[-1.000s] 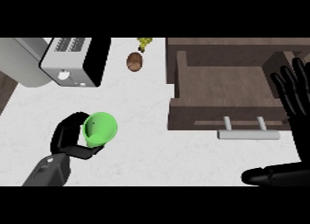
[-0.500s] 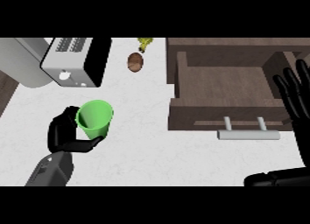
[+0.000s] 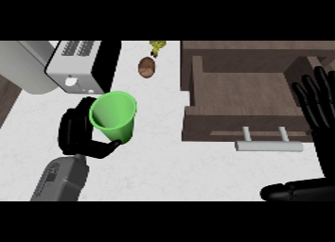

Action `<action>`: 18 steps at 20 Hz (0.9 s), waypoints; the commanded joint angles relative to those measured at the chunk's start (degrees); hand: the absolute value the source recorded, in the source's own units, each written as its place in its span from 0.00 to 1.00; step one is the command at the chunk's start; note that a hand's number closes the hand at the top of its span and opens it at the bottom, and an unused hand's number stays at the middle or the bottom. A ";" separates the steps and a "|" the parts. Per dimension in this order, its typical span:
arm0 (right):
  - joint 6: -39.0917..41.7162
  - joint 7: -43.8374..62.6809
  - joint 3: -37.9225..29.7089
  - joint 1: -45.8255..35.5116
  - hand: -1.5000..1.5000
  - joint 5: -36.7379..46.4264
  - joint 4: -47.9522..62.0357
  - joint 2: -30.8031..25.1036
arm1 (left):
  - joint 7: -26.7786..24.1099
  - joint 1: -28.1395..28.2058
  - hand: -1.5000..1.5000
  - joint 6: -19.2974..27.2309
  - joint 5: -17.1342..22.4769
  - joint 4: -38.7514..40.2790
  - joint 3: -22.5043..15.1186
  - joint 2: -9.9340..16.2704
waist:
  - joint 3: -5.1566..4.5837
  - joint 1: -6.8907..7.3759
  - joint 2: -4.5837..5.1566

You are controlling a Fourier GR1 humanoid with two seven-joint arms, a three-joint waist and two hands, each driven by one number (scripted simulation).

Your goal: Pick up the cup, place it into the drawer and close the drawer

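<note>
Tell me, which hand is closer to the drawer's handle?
Right. The right hand rests open just right of the handle, beside the drawer. The left hand is far across the counter, curled round the cup.

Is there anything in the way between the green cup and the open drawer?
Nothing visible. The left hand holds the green cup, and only bare counter lies between it and the open drawer.
</note>
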 commanded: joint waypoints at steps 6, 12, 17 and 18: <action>1.29 -3.52 -0.81 0.27 0.00 0.32 3.15 -0.12 | 20.11 -2.62 1.00 9.97 1.44 -22.18 -5.82 -3.46 | -0.02 -0.31 0.15; 1.65 0.66 -1.44 0.48 0.00 -1.72 -1.55 -1.43 | 24.74 -18.23 1.00 16.04 0.09 -16.09 -3.54 -3.46 | -0.05 -1.10 0.28; -0.12 -2.86 0.35 0.00 0.00 2.29 2.18 0.84 | 26.90 -24.10 1.00 21.05 -1.81 -13.71 -6.35 -3.76 | -0.05 -0.95 0.32; 0.83 -2.59 -0.43 0.59 0.00 1.27 1.74 -0.02 | 30.56 -24.99 1.00 24.25 -3.47 -15.56 -8.44 -3.76 | -0.04 -0.94 0.26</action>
